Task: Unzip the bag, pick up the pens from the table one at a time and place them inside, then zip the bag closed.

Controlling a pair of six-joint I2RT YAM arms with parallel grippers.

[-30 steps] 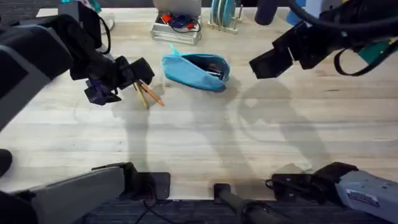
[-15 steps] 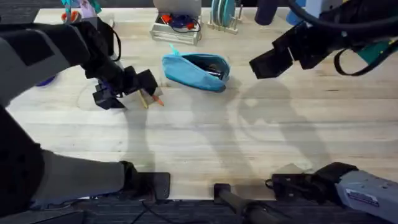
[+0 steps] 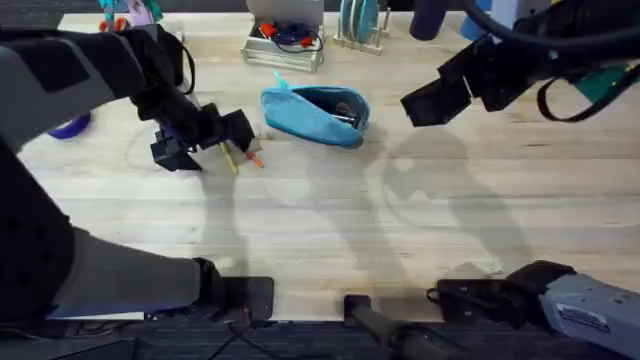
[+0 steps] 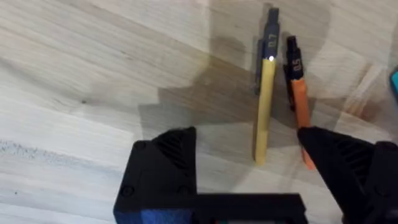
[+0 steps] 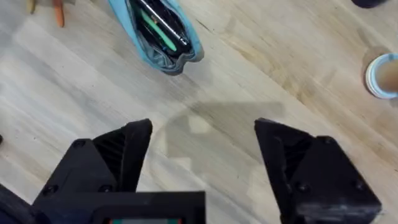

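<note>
Wooden surface carries everything: left hand sits low w/ fingers wide, straddling the yellow pen w/ the orange pen just beside one fingertip, the unzipped teal bag lies near, and right hand hovers wide apart over bare wood.

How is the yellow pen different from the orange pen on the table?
The yellow pen has a yellow body, while the orange pen has an orange one. The yellow pen lies between the open fingers of the left gripper, while part of the orange pen's body is hidden by one finger. Both are thin, have dark ends and lie flat, side by side, on the table.
</note>
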